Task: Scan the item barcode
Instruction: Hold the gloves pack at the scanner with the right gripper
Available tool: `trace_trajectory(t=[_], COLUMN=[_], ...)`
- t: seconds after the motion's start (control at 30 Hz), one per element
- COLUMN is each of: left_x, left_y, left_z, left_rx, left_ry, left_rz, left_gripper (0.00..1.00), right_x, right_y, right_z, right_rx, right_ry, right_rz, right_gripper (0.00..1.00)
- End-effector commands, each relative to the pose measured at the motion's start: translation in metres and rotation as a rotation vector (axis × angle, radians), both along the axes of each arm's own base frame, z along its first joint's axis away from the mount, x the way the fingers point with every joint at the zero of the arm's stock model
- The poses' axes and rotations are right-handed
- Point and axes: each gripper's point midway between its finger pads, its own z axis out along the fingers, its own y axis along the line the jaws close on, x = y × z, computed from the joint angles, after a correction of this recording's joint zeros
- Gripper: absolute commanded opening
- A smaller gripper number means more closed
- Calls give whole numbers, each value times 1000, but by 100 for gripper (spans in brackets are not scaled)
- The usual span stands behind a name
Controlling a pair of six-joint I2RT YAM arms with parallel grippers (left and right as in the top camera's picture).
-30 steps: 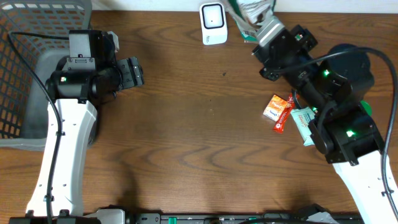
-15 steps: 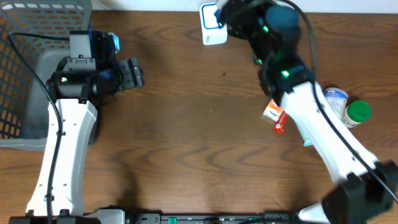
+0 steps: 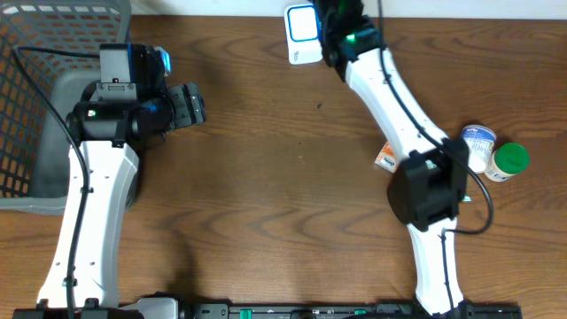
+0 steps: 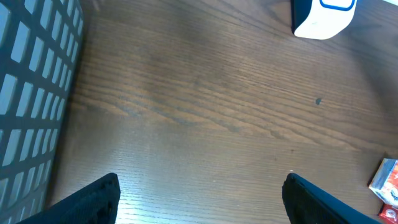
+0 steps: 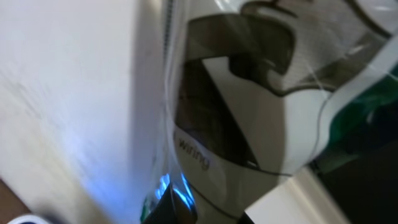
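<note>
**Packet held up beside the scanner**

Right tool (image 3: pixel 337 12) at the far edge of the surface (image 3: pixel 266 186), just right of the scanner (image 3: pixel 304 34), clamped fully closed on a clear plastic packet (image 5: pixel 249 118) with white and green print. In the right wrist view, packet filling little more than the right half of the frame, close against a pale white face on the left, with a blue glow (image 5: pixel 166 186) low down; tool's own fingers not made out there. From overhead, packet itself hidden behind the right arm (image 3: pixel 399 106).

Left tool (image 3: pixel 198 105) well left of the scanner, over bare wood, fingers (image 4: pixel 93 199) spread wide with nothing between them. Grey mesh basket (image 3: pixel 31 106) farther left again, at the surface's edge.

Well to the right of the scanner and nearer the front: orange sachet (image 3: pixel 386 159), partly covered by the right arm. Just beyond it, a white tub (image 3: pixel 478 140) beside a green-capped container (image 3: pixel 511 159); touching or only close, cannot tell.
</note>
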Motion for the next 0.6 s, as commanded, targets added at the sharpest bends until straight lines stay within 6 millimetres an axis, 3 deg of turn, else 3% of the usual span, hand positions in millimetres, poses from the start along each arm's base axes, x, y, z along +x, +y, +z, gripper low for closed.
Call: trace_trajectory(t=[0.0, 0.17, 0.33, 0.57], left_x=[0, 0, 0, 0], left_y=[1, 1, 1, 1], left_z=[-1, -1, -1, -1], left_rx=[4, 4, 4, 4], left_ry=[1, 1, 1, 1], left_rz=[-5, -5, -5, -5], left_gripper=[84, 84, 84, 85], right_x=[24, 37, 35, 32], right_y=[5, 7, 12, 23], right_z=[-67, -132, -180, -175], right_rx=[-100, -195, -229, -166], right_ry=[34, 94, 191, 184], right_rz=[-43, -49, -46, -36], right_gripper=[1, 1, 1, 1])
